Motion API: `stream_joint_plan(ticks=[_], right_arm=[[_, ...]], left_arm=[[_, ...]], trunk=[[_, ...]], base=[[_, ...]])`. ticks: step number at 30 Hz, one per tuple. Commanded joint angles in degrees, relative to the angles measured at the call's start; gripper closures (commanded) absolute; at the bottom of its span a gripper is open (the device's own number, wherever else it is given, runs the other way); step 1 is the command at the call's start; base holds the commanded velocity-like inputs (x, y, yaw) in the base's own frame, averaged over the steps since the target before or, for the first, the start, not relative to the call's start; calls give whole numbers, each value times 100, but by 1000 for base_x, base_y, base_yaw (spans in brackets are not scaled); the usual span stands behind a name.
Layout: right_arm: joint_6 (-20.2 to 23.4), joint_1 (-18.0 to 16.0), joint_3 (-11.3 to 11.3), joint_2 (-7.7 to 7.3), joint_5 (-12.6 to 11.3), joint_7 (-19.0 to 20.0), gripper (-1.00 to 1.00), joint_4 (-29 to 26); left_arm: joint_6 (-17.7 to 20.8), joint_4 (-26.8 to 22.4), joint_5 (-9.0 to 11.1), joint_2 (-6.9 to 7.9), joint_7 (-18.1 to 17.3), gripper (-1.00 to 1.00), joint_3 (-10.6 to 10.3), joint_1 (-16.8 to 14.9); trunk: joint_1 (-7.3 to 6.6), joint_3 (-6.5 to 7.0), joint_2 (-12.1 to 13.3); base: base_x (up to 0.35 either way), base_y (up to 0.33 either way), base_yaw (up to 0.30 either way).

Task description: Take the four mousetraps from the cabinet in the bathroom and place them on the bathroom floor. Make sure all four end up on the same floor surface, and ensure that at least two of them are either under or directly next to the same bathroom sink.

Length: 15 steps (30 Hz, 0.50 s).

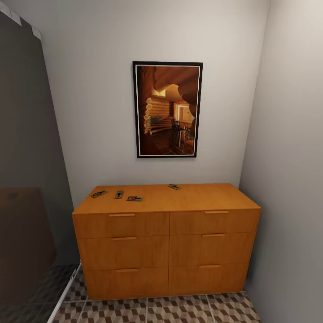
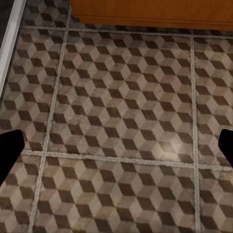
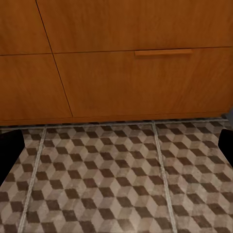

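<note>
Mousetraps, four in all, lie flat on top of the cabinet point(image 1: 167, 242), a low orange-brown chest of six drawers standing against the far wall beneath a framed picture point(image 1: 167, 110) of a log interior. Three sit in a loose row near the top's left end: the leftmost mousetrap point(image 1: 98, 194) has its long axis angled from near-left to far-right, the second mousetrap point(image 1: 119, 194) points almost straight toward the far wall, and the third mousetrap point(image 1: 134, 198) lies roughly parallel to the front edge. The fourth mousetrap point(image 1: 174, 186) lies well apart from them, near the far edge just right of centre, skewed from far-left to near-right. The right half of the top is otherwise bare wood.

The cabinet's right end stands just beside the grey side wall point(image 1: 291, 157); on its left a dark panel point(image 1: 27, 157) and a white rail point(image 1: 65, 291) hem in the corner. Cube-patterned floor tiles point(image 1: 179, 309) run open along the cabinet's front. The left hand point(image 2: 116, 145) hangs over bare tiles, its fingers point(image 2: 9, 148) spread wide with nothing between them. The right hand point(image 3: 116, 148) is likewise released, its fingertips point(image 3: 9, 148) framing tiles before the bottom drawer.
</note>
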Motion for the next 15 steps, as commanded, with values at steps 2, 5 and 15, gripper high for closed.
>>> stream_joint_plan(ticks=[2,5,15], right_arm=[[0,0,0,2,0,0,-100,0],[0,0,0,2,0,0,-100,0],[0,0,0,4,0,0,-100,0]], left_arm=[[2,0,-1,0,0,-100,0,0],[1,0,-1,0,0,-100,0,0],[0,-2,-1,0,0,-100,0,0]], trunk=[[0,0,0],[0,0,0],[0,0,0]], base=[[0,0,0],[0,0,0],[0,0,0]])
